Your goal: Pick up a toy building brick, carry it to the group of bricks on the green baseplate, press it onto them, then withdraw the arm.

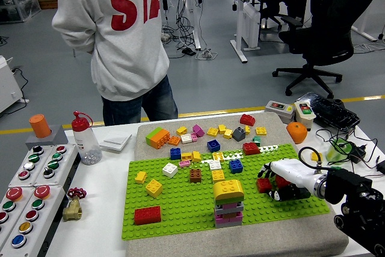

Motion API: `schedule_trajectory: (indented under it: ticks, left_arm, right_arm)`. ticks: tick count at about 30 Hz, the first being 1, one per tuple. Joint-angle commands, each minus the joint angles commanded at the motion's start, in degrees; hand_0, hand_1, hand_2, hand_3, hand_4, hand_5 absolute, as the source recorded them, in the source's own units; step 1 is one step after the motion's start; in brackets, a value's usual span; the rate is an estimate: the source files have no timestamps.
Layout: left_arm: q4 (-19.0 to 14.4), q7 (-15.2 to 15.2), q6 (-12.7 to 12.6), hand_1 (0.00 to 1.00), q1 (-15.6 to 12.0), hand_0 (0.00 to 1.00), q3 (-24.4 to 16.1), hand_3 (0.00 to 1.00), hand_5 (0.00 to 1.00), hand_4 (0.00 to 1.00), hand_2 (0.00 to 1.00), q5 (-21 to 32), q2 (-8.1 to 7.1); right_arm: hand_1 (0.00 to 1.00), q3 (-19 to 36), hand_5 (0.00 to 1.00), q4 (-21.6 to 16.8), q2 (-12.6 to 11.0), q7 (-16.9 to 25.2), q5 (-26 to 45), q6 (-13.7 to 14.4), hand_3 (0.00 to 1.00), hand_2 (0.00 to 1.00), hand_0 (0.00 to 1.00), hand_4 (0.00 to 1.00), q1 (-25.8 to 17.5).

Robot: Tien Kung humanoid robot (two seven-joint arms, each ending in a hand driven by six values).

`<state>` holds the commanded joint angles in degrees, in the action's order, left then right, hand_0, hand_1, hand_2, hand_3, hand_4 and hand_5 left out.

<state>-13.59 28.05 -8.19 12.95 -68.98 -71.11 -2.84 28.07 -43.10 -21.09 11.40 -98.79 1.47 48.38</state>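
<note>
The green baseplate [180, 209] lies on a beige mat. Near its front stands the brick stack [229, 204], with a yellow rounded brick on top of grey and pink ones. My right hand [275, 183] rests low on the plate's right part, a little right of the stack. Its white back faces up and its black fingers [281, 194] curl around a red brick [264, 185], which sits on the plate and is partly hidden by the hand. The left arm is out of view.
Loose bricks lie on the plate and on the mat [240, 126] behind it, among them a red brick [147, 215] at the front left. A button panel [30, 185] and a bottle [86, 139] stand at the left. A person [120, 34] stands at the far side, facing the table.
</note>
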Motion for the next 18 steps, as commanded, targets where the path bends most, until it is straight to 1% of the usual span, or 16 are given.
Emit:
schedule_trajectory:
  ticks: [5,6,11,12,17,18]
  left_arm:
    - [0.0,0.0,0.0,0.586,-0.1,0.618,-0.1,0.422,0.93,0.288,0.586,-0.1,-0.01]
    - [0.0,0.0,0.0,0.588,-0.1,0.62,-0.1,0.423,0.93,0.288,0.586,-0.1,0.0]
    - [0.0,0.0,0.0,0.588,-0.1,0.62,-0.1,0.423,0.93,0.288,0.586,-0.2,0.0]
    - [0.0,0.0,0.0,0.587,-0.1,0.62,-0.1,0.423,0.931,0.289,0.586,-0.2,0.0]
    - [0.0,-0.1,0.0,0.587,0.0,0.62,-0.1,0.423,0.931,0.289,0.586,-0.1,-0.03]
    - [0.0,-0.1,0.0,0.587,0.0,0.62,-0.1,0.423,0.93,0.289,0.587,0.0,-0.03]
  right_arm:
    - [0.681,0.0,0.224,0.0,-0.1,0.2,0.0,0.7,0.694,0.63,0.864,0.598,0.0]
    - [0.655,0.0,0.216,-0.1,-0.1,0.3,0.0,0.8,0.662,0.605,0.853,0.58,0.0]
    - [0.655,-0.1,0.216,-0.2,-0.1,0.4,-0.2,1.2,0.662,0.605,0.853,0.58,0.0]
    - [0.614,-0.2,0.213,-0.2,-0.1,0.4,-0.2,1.2,0.601,0.569,0.838,0.563,0.0]
    - [0.614,-0.3,0.213,-0.2,-0.2,0.2,-0.5,1.5,0.601,0.569,0.838,0.563,0.1]
    - [0.6,-0.2,0.21,-0.2,-0.2,0.1,-0.5,1.5,0.576,0.554,0.825,0.544,0.0]
